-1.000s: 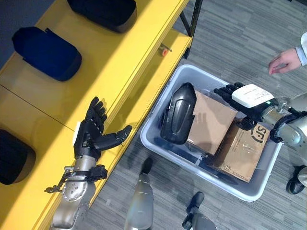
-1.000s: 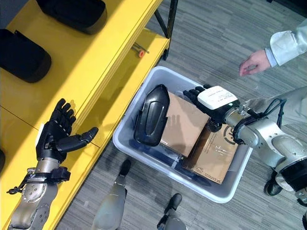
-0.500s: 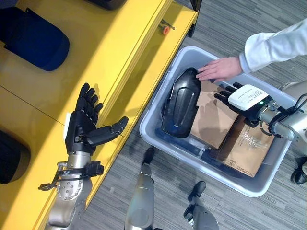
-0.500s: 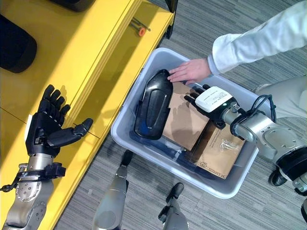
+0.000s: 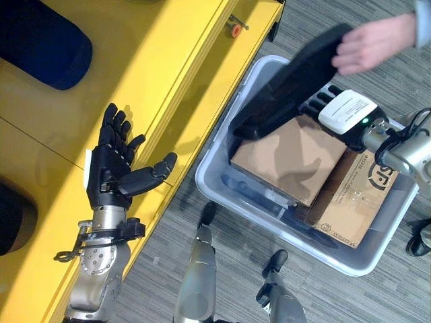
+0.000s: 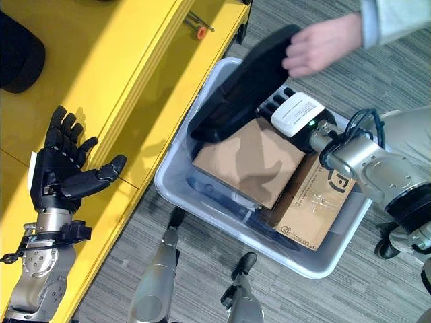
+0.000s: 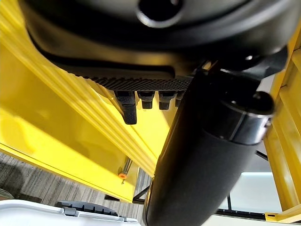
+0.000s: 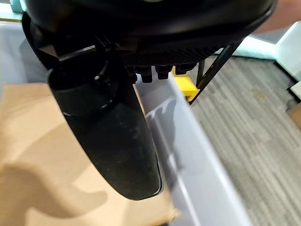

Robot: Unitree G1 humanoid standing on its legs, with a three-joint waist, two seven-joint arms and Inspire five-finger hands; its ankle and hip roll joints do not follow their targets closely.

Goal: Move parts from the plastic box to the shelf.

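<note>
A long black moulded part [image 5: 289, 84] hangs tilted over the grey plastic box [image 5: 215, 195], held at its upper end by a person's hand [image 5: 370, 44]. My right hand [image 5: 340, 111], with its white cover, is inside the box beside the part. Its straight fingers [image 6: 279, 101] reach against the part's underside, and its thumb [image 8: 108, 132] sticks out over the cardboard. My left hand [image 5: 111, 175] hovers palm sideways and open over the front edge of the yellow shelf [image 5: 155, 60], holding nothing.
Two cardboard boxes [image 5: 289, 158] [image 5: 350, 202] lie in the plastic box. Dark padded parts [image 5: 40, 40] [image 5: 10, 222] rest on the shelf. A small orange-tipped tool [image 5: 234, 28] lies on the lower shelf board. Grey carpet surrounds the box.
The person's hand has lifted the black part from lying in the box to a tilted position above it. My right hand stayed by the part. My left hand barely moved.
</note>
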